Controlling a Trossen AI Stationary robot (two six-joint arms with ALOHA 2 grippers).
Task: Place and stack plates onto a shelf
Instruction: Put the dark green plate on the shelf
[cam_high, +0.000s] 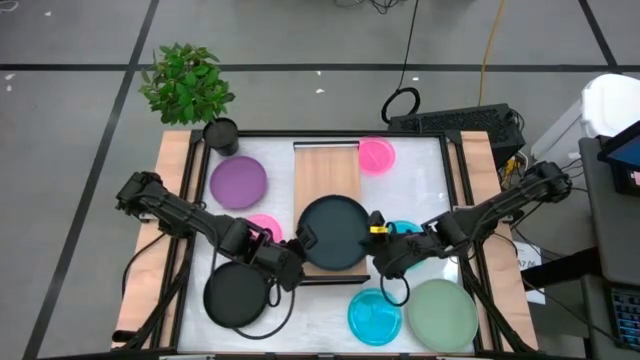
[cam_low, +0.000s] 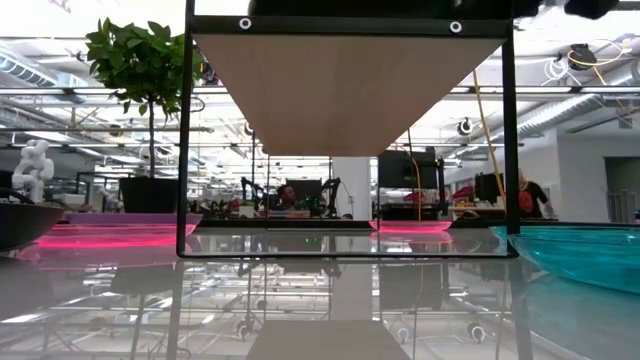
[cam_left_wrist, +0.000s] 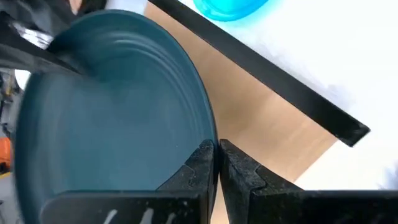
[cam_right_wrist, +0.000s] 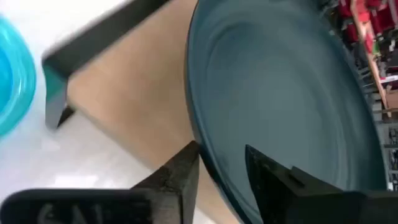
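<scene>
A dark teal plate (cam_high: 333, 232) is over the near half of the light-wood shelf (cam_high: 327, 170). My left gripper (cam_high: 300, 243) is shut on its left edge. My right gripper (cam_high: 377, 240) is open at the plate's right edge, one finger on each side of the rim (cam_right_wrist: 208, 158). In both wrist views the plate (cam_left_wrist: 112, 118) looks tilted against the board. I cannot tell whether its underside rests on the shelf. Around the shelf, on the white table, lie purple (cam_high: 238, 182), pink (cam_high: 377, 155), black (cam_high: 236, 293), cyan (cam_high: 375, 315) and sage-green (cam_high: 442, 315) plates. My left gripper pinches the teal plate's rim (cam_left_wrist: 208, 134) on its left side between the two fingers. The fingers come slanting down from the table's left. My right gripper's fingers (cam_right_wrist: 183, 168) stand apart about the right rim; I cannot tell whether either one touches it.
A potted plant (cam_high: 187, 85) stands at the table's far left corner. A second pink plate (cam_high: 262, 228) lies under my left arm and a second cyan one (cam_high: 405, 232) under my right arm. Dark frame bars (cam_low: 185, 130) carry the raised shelf.
</scene>
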